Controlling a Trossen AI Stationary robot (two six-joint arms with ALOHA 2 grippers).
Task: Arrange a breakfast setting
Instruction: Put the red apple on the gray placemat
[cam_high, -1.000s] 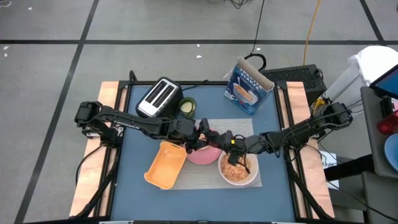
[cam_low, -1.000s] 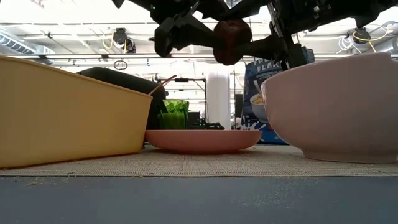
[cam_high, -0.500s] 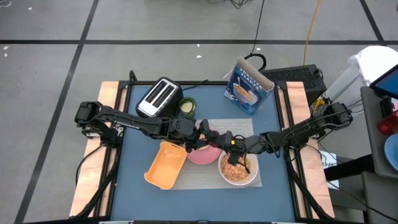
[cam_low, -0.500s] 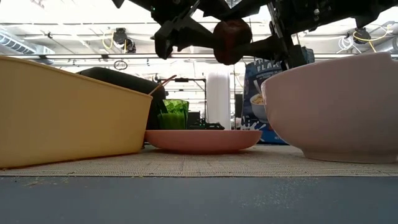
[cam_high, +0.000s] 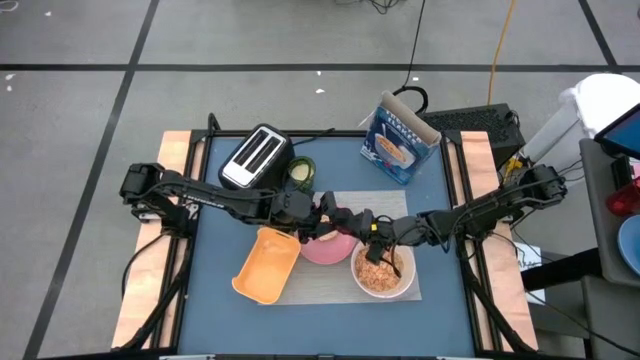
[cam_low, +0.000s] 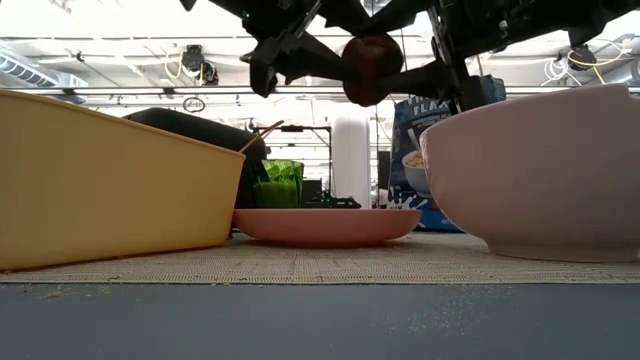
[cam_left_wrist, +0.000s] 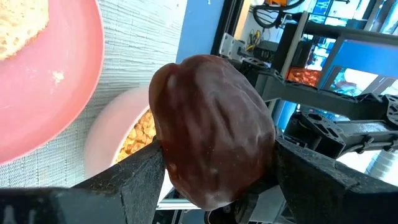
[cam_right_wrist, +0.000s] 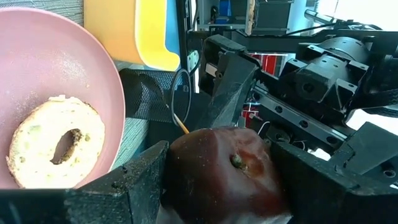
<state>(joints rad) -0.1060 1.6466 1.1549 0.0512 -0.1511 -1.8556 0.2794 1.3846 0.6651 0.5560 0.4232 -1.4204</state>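
Almost nothing has moved since the earlier frames: we see the dark-red fruit (cam_low: 372, 68) hanging at the same height over the table, nudged only slightly sideways, with both arms meeting at it as before.

Nearest to us in the low view sits the yellow tray (cam_low: 110, 180) on one side and the white bowl (cam_low: 545, 175) on the other, both resting on the grey mat (cam_low: 330, 263). Between them, a little farther back, lies the pink plate (cam_low: 325, 225), and the fruit hangs above it.

Our left gripper (cam_left_wrist: 214, 180) has its jaws closed on the fruit, one finger on each flank. Our right gripper (cam_right_wrist: 227, 183) is clamped on the same fruit from the opposite side, so both hold it at once, mid-handover as we judge it. From above, the two grippers meet over the edge of the plate, just beside the bowl of cereal (cam_high: 380, 275). The bagel (cam_right_wrist: 55, 144) already lies on the plate.

We judge the fruit light, smooth-skinned and somewhat slippery, firm but bruisable under a hard squeeze. Its widest middle is the best place to hold, with the stem (cam_right_wrist: 177, 121) left free. One gripper should let go only once the other grip is secure.

Farther back stand the toaster (cam_high: 256, 156) and a cereal box (cam_high: 398, 138).
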